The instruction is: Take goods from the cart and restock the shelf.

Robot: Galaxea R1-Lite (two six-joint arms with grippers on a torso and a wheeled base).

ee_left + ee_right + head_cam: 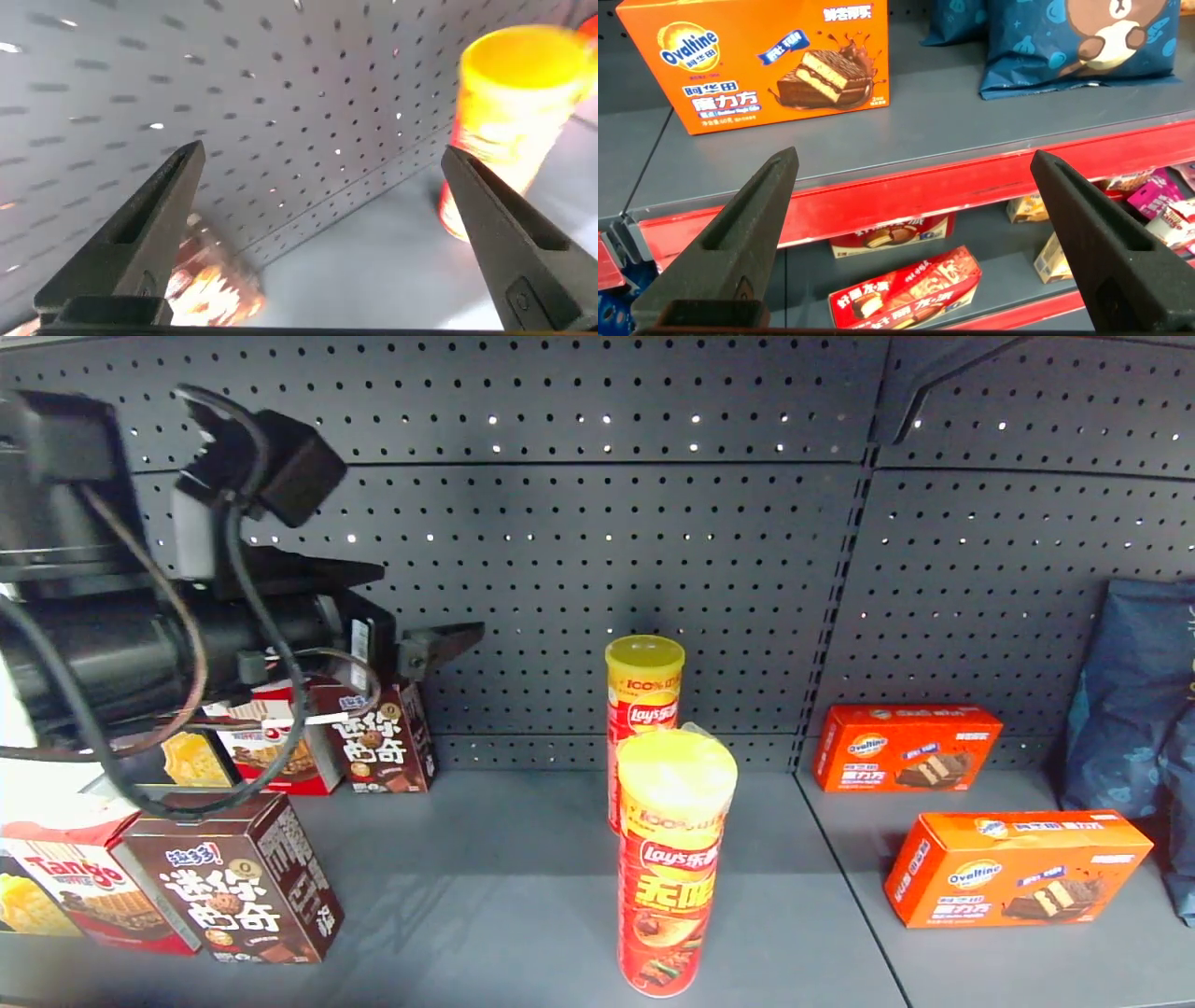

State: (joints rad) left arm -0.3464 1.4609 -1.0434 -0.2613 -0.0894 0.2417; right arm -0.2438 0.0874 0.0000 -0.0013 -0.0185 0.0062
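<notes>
left pincer [322, 159]: jaws spread wide, nothing held; raised over the shelf [485, 877], close to the pegboard back wall [653, 551]
right pincer [915, 161]: jaws spread wide, nothing held; out in front of the shelf's red front rail [971, 187]
chip cans: two upright, yellow lids, front can [674, 868] and back can [642, 709] in a row; to the right of the left pincer, apart from it, not between its jaws
brown cookie boxes: one [383, 737] just below the left pincer at the back wall, another [243, 887] nearer the shelf front beside a red wafer box [75, 887]
orange cake boxes: two, [904, 747] and [1016, 868], far right of the left pincer; one lies just past the rail ahead of the right pincer
blue snack bags [1074, 37]: beyond the right pincer, beside that orange box
lower shelf: red boxes [906, 289] below the rail
progress (judged): goods already stand in short rows, wide bare gaps between groups; both pincers empty, so next item has to be fetched from the cart
print: logos plus Latin and Chinese lettering on every pack, product photos on box fronts; not transcribed
</notes>
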